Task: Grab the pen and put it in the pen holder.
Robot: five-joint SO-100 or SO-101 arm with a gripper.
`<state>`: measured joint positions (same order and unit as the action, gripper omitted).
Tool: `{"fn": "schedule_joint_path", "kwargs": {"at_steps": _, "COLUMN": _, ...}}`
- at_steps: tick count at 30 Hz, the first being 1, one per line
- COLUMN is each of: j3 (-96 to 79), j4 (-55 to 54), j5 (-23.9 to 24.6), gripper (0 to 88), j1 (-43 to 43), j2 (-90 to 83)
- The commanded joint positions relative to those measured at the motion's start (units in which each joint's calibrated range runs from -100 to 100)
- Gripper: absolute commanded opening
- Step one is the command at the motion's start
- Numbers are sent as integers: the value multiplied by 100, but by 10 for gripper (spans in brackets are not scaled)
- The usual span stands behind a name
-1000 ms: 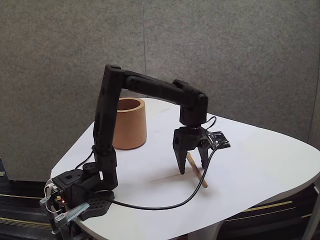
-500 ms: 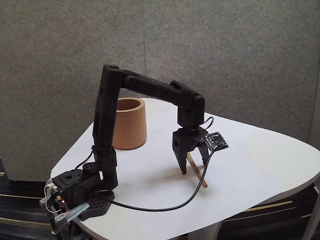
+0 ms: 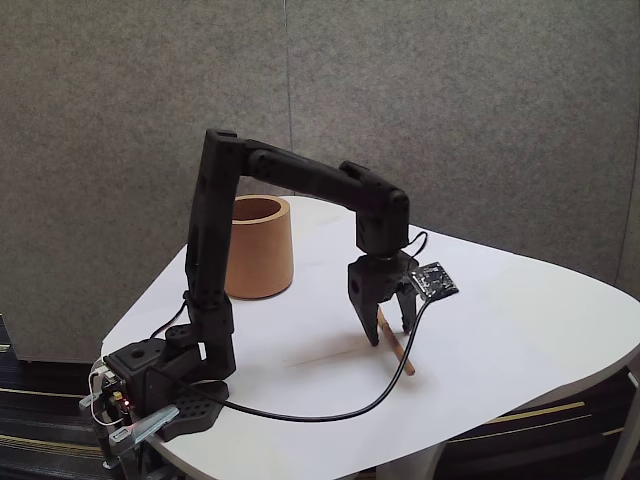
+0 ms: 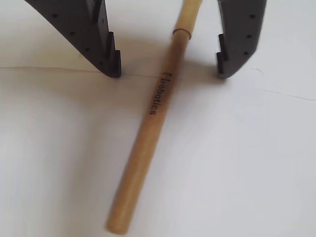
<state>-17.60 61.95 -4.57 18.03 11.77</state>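
Grey felt panels behind, and out front a rounded white table [image 3: 520, 330] carrying everything. The landmark is the pen holder, a wide orange-brown cylindrical cup with thick walls [image 3: 258, 250], standing upright toward the back of the table. Well to the right of it in the fixed view, and nearer the camera, the black two-finger gripper [image 3: 390, 335] points straight down with its tips at the tabletop. The fingers are spread apart, nothing clamped. And there's the pen, a thin straight tan wood-coloured stick [image 4: 150, 116], lying flat on the white surface, well apart from the cup. In the wrist view it runs up between the two black fingertips [image 4: 112, 61], its long axis slanting across the gap, nearly square to the closing line. Neither tip touches it, and it sits a shade closer to the right-hand tip. By my reading, a plain squeeze should catch the shaft crosswise
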Motion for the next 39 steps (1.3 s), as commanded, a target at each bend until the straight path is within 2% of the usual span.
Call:
{"fn": "schedule_joint_path", "kwargs": {"at_steps": 1, "j3": 0, "j4": -25, "j5": -36, "gripper": 0, "j1": -39, "j2": -156}}
{"fn": "schedule_joint_path", "kwargs": {"at_steps": 21, "j3": 144, "j4": 68, "j5": 7, "gripper": 6, "j1": -17, "j2": -327}}
{"fn": "schedule_joint_path", "kwargs": {"at_steps": 33, "j3": 298, "j4": -8, "j5": -41, "gripper": 6, "j1": -149, "j2": -2832}}
{"fn": "schedule_joint_path", "kwargs": {"at_steps": 39, "j3": 939, "j4": -8, "j5": -151, "gripper": 6, "j1": -925, "j2": -3776}}
